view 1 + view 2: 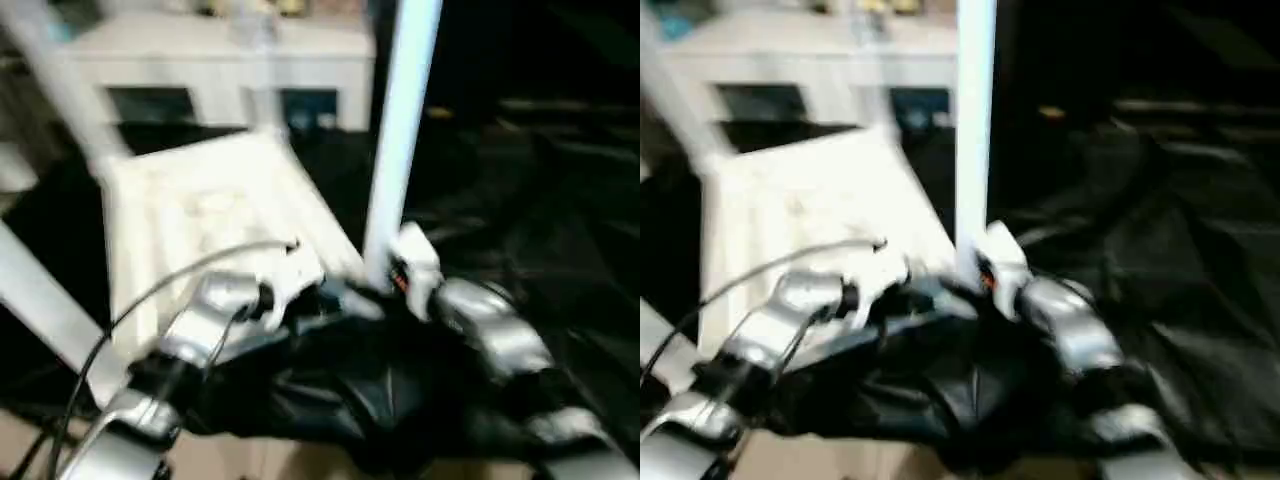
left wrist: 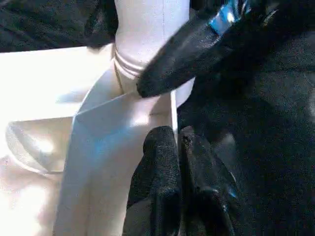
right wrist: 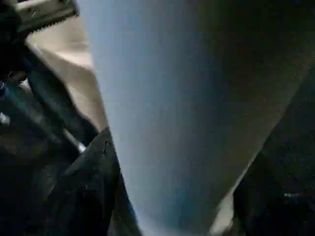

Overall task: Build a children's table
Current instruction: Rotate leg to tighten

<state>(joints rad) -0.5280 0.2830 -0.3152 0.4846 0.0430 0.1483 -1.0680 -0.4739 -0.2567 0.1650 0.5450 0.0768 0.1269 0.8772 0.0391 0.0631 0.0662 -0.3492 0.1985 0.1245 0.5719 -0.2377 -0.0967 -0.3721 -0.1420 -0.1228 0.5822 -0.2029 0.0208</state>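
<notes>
Our right tool (image 1: 385,282) sits at the foot of an upright white leg (image 1: 400,140), which rises out of the picture's top. In the right wrist view this leg (image 3: 182,108) stands between two dark fingers (image 3: 83,191), one on each side, so our right tool is closed around it. Down at its foot the leg (image 2: 147,29) narrows to a ringed end that meets the near corner of the tabletop (image 1: 200,220), and one black fingertip (image 2: 167,73) of the right tool lies across that joint.

Our left tool (image 2: 179,162) is just beside it, over the same corner. Its two fingers press against each other with no gap between them, resting by the thin white rib of the underside; we cannot tell whether anything is pinched between them.

The tabletop lies upside down, tilted, on black sheeting (image 1: 520,200) that covers the floor around it. Three more legs already stand in the other corners: one (image 1: 60,80) slants up at the far left, another (image 1: 45,310) runs off the near left edge. Behind the tabletop stands a white cabinet (image 1: 220,70) with dark glass doors.
</notes>
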